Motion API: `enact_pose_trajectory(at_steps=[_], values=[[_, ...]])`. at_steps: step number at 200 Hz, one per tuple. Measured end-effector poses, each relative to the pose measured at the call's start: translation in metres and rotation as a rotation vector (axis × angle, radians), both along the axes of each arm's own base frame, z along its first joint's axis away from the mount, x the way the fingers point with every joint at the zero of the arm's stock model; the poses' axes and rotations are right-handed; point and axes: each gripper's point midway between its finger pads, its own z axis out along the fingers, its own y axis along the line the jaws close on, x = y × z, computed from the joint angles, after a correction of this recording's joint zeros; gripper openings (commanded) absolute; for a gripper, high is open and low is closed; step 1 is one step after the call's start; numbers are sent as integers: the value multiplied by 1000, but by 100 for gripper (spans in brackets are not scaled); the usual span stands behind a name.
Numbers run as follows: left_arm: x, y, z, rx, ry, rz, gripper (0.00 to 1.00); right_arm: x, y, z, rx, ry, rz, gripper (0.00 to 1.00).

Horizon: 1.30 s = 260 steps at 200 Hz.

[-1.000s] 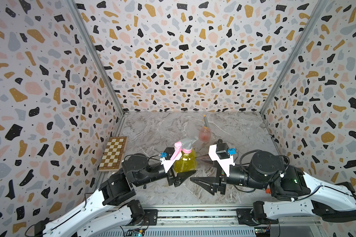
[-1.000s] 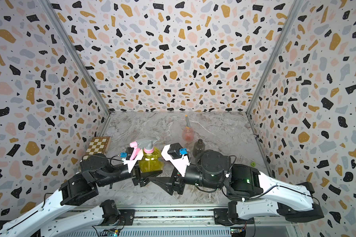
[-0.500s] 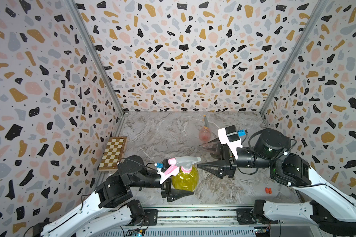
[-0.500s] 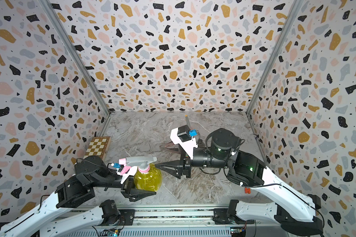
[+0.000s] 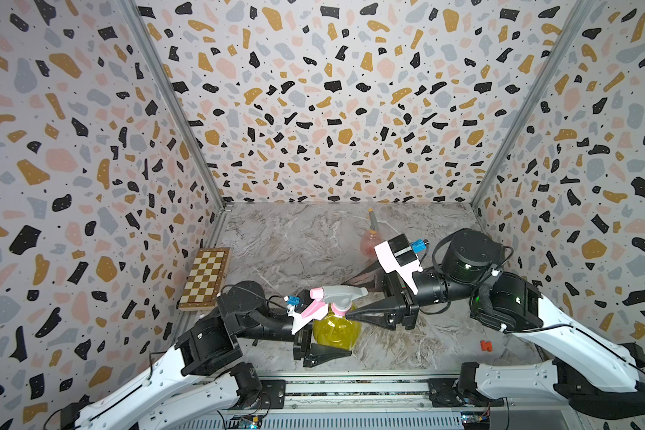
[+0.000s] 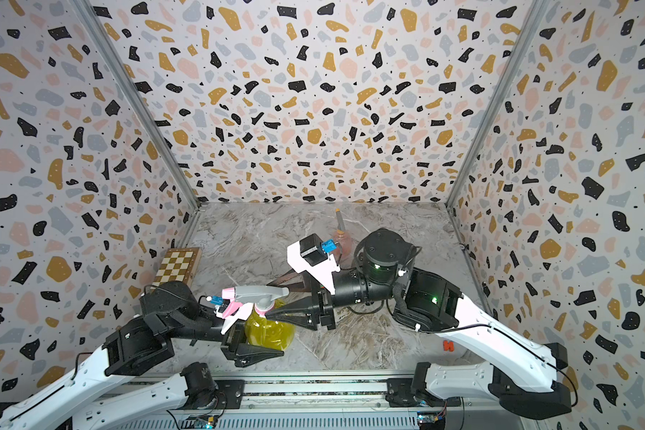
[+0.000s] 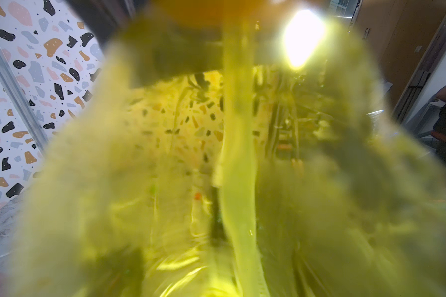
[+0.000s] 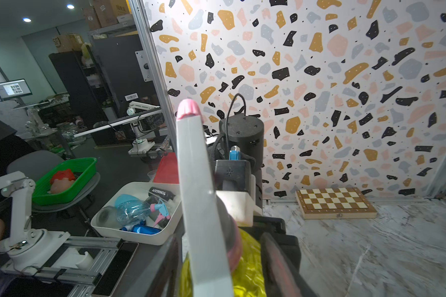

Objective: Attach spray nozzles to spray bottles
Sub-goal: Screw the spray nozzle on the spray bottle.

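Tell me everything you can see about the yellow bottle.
The yellow bottle is small and round-bellied, of translucent plastic, upright near the front of the table. A grey nozzle with a pink collar sits on its neck. The left gripper holds its belly, one finger in front and one hidden behind. The right gripper is open, with one tip at the collar. The base is off the table, in the air.
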Motion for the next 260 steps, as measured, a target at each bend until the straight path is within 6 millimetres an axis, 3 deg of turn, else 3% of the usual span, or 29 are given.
enact_pose_trajectory(at_steps=[53,165,224,260], values=[[0,-1,-1,3,1,0,0,-5,5,0,-2,-6,11,36],[3,4,2,1,-8,40,0,-5,11,2,7,-30,-80,23],[31,9,5,19,-64,215,0,10,23,-3,-13,16,-248,19],[65,11,5,49,-74,399,0,43,25,-4,-21,102,-446,17]])
